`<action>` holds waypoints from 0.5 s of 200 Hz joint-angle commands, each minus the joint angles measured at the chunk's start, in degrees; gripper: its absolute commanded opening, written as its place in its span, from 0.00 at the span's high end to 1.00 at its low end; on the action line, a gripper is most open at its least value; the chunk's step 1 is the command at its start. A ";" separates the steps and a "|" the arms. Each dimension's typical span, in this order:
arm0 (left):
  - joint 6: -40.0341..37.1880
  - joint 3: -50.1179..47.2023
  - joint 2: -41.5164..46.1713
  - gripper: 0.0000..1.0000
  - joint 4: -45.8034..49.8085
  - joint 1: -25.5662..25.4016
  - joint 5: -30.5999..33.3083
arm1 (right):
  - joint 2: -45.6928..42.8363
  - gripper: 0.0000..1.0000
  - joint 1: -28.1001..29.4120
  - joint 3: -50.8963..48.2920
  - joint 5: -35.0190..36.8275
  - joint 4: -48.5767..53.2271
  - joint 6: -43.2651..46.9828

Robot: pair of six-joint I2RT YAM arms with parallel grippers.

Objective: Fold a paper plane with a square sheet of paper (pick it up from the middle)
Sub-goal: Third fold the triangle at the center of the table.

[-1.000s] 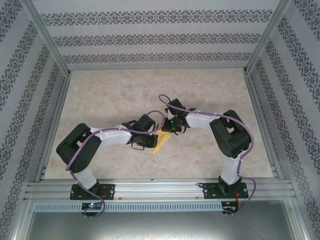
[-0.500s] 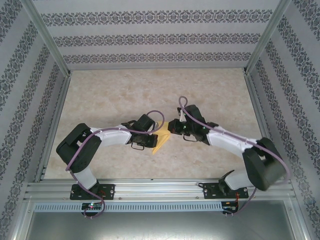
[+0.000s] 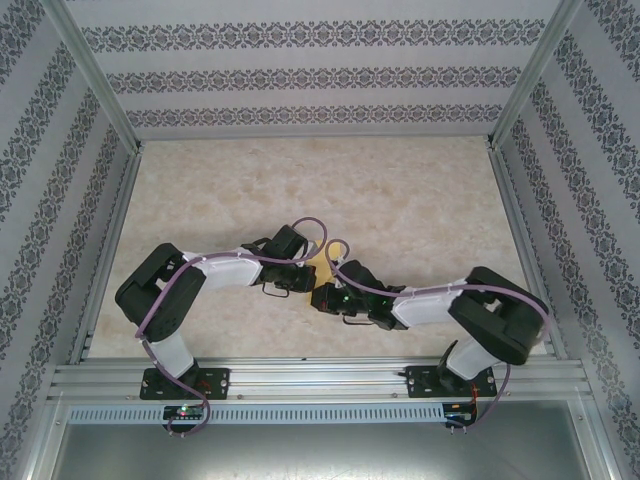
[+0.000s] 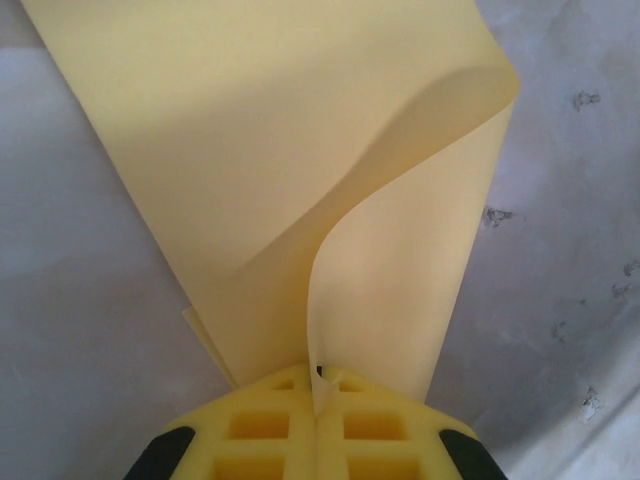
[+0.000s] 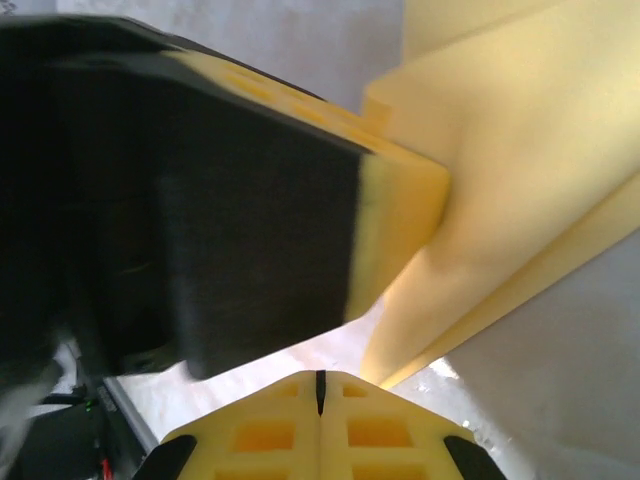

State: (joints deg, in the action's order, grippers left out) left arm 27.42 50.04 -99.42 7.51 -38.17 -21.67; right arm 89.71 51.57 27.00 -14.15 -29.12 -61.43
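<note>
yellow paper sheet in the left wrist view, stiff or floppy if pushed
Probably floppy: the thin yellow paper sheet has a loose layer curling up where the left gripper pinches it. It looks thin, so likely light; a push may buckle rather than slide it.

Nothing readable here tbh. The yellow paper (image 4: 250,150) is plain, and the walls (image 3: 300,80) just have a repeating ornamental print, no letters or numbers.
</note>
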 commanded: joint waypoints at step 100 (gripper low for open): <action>-1.05 -1.80 -4.03 0.97 3.87 0.91 2.70 | 9.85 1.00 0.19 0.77 0.81 -9.68 -4.39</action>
State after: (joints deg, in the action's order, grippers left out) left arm 27.38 50.06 -99.79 6.76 -37.76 -22.33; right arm 97.12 51.59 27.05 -14.31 -37.19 -64.84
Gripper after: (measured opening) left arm 0.057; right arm 0.059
